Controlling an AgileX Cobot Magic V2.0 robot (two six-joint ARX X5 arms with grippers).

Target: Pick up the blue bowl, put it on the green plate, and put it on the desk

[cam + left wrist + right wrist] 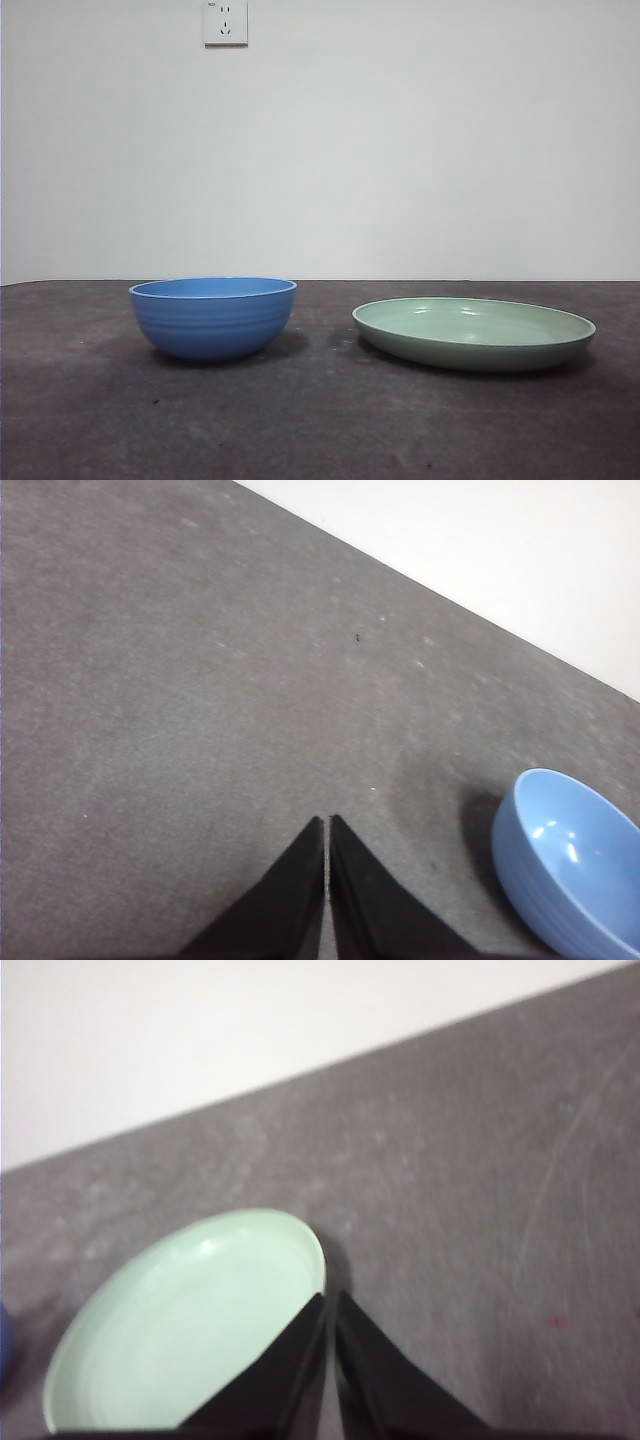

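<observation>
The blue bowl (213, 317) stands upright and empty on the desk (320, 420), left of centre. To its right, apart from it, lies the pale-green plate (473, 333), also empty. Neither arm shows in the front view. In the left wrist view my left gripper (328, 822) is shut and holds nothing, above bare desk (200, 710), with the blue bowl (567, 862) off to one side. In the right wrist view my right gripper (330, 1300) is shut and empty, short of the green plate (190, 1320).
A white wall (400, 140) rises behind the desk's far edge, with a socket (225, 22) high on it. A sliver of the blue bowl (3, 1345) shows at the edge of the right wrist view.
</observation>
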